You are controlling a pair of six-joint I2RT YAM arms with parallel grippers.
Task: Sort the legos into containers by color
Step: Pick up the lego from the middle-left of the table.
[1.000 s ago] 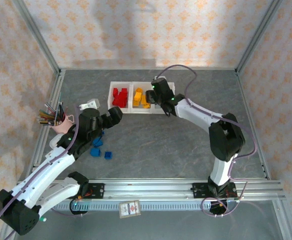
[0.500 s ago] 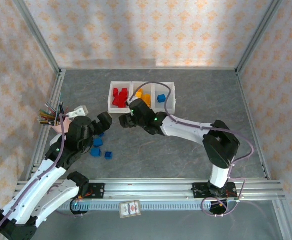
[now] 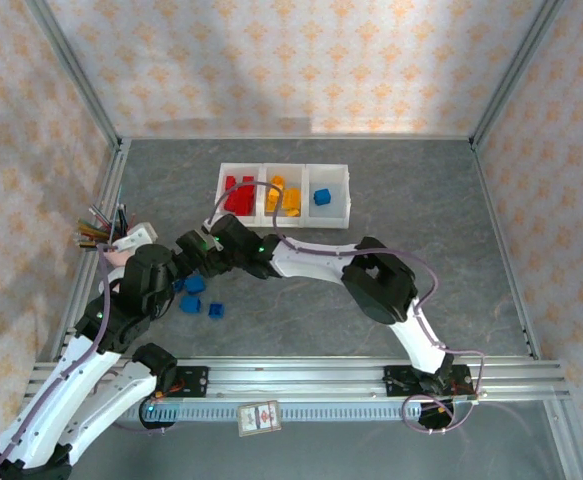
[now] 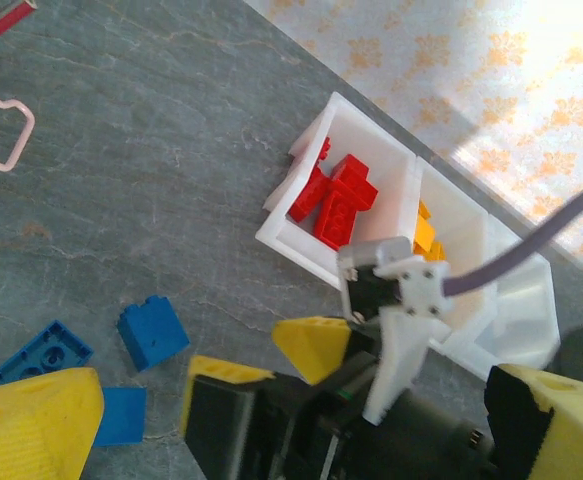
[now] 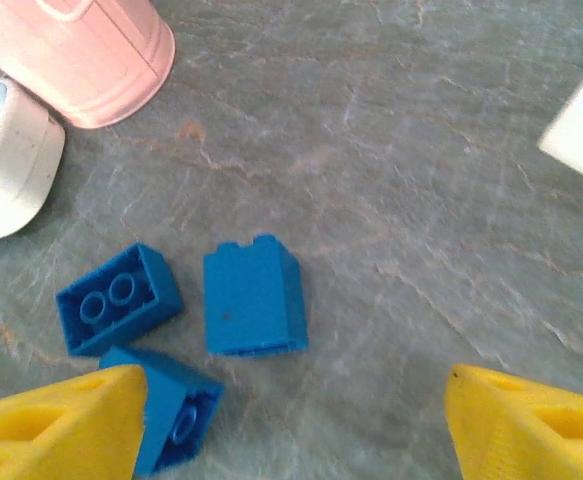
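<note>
A grey stone-look table (image 3: 451, 200) stands inside papered walls (image 3: 301, 60). At its far side we see a row of three white bins (image 3: 301, 166). The left one holds red bricks (image 3: 237, 195), the middle one orange bricks (image 3: 283, 197), and the right one a single blue brick (image 3: 321, 197). The loose blue bricks (image 3: 215, 310) lie on the bare table near the left arm, well apart from the bins and near a pink cup (image 5: 81, 50).

Our right gripper (image 5: 291, 420) hangs over them with its yellow fingers (image 5: 51, 425) spread wide and nothing between them. The left gripper (image 4: 301, 400) is spread wide and empty too.

From the right wrist we see a tall block (image 5: 254, 297) lying just beside an upturned hollow brick (image 5: 119, 298), which touches a third brick (image 5: 171, 420).

We judge these bricks light, rigid and hard to damage. Their smooth plastic could slip or twist out of a skewed pinch. The tall block looks the easiest to take, since it has open table on its right. We would close on its two flat, parallel side faces, squarely and low, not across a corner or the studs.
</note>
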